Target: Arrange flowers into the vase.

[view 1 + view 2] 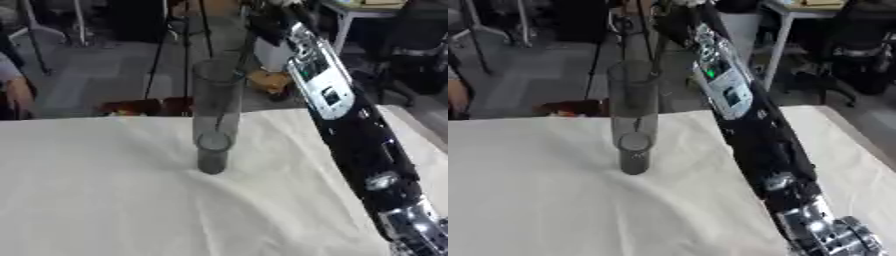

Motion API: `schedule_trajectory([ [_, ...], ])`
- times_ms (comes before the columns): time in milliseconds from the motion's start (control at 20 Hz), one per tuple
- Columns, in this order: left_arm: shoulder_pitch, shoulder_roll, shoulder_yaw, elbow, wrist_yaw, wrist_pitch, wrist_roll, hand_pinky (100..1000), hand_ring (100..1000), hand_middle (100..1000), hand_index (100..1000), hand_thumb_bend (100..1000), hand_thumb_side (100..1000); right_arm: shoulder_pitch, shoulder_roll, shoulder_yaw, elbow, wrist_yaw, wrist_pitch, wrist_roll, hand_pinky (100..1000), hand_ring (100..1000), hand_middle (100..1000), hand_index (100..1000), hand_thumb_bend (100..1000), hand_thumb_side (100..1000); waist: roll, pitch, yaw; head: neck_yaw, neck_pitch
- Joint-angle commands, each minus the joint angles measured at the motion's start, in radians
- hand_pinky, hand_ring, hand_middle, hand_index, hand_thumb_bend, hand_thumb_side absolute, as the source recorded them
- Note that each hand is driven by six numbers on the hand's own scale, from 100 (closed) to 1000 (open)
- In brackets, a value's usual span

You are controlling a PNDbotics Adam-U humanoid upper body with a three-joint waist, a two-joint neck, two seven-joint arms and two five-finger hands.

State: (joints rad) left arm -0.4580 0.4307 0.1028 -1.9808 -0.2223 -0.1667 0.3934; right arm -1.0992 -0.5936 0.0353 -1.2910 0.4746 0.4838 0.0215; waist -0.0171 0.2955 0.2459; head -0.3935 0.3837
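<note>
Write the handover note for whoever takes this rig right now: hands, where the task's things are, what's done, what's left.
Right hand: in view near the vase's mouth. The right arm reaches from the lower right up past the vase toward the top of the picture, and the hand holds a flower.
Left hand: not in view.
Vase: tall, clear, upright on the white tablecloth, near the table's far edge. A thin dark line runs down through its mouth; it is the stem of the flower in the right hand.
Done: the flower's stem is in the vase, still held by the right hand.
Left: finish placing the flower in the vase and let go of it.
</note>
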Motion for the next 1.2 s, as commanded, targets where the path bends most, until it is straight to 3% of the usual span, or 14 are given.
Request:
schedule_trajectory([
  [50,-0.009,0.018,0.011,-0.019,-0.004,0.001,-0.002,810,915,940,985,100,1000,-0.025,-0.018,0.016,0.015,-0.010,-0.009,0.001,830,840,621,583,134,812,0.003,-0.021,0.002,-0.002,-0.011],
  [200,-0.010,0.020,0.011,-0.019,-0.004,0.001,-0.002,810,916,939,985,100,1000,-0.041,-0.019,0.030,0.039,0.006,-0.014,0.038,835,848,636,607,213,877,0.002,-0.022,0.003,-0.003,-0.011],
  [550,-0.011,0.020,0.012,-0.019,-0.003,0.000,-0.002,811,916,940,985,100,1000,-0.060,-0.013,0.033,0.072,0.039,-0.007,0.093,833,850,650,623,291,934,-0.002,-0.024,0.005,-0.004,-0.019],
  [650,-0.011,0.019,0.012,-0.019,-0.003,0.000,-0.002,810,916,939,985,100,1000,-0.063,-0.012,0.035,0.085,0.046,-0.002,0.108,836,856,669,647,373,997,-0.003,-0.025,0.006,-0.004,-0.022],
  [700,-0.011,0.020,0.012,-0.019,-0.003,0.000,-0.002,810,916,939,985,100,1000,-0.065,-0.013,0.036,0.092,0.051,0.000,0.117,842,865,688,670,463,1000,-0.003,-0.025,0.007,-0.005,-0.022],
  [750,-0.010,0.020,0.012,-0.019,-0.003,-0.001,-0.002,810,916,940,985,100,1000,-0.068,-0.014,0.038,0.099,0.059,-0.001,0.128,844,868,694,679,491,1000,-0.003,-0.026,0.007,-0.006,-0.022],
  [1200,-0.007,0.019,0.013,-0.019,-0.004,0.001,-0.001,810,915,939,985,100,1000,-0.077,-0.026,0.039,0.118,0.139,-0.033,0.216,881,910,762,777,516,1000,-0.006,-0.030,0.004,-0.008,-0.021],
])
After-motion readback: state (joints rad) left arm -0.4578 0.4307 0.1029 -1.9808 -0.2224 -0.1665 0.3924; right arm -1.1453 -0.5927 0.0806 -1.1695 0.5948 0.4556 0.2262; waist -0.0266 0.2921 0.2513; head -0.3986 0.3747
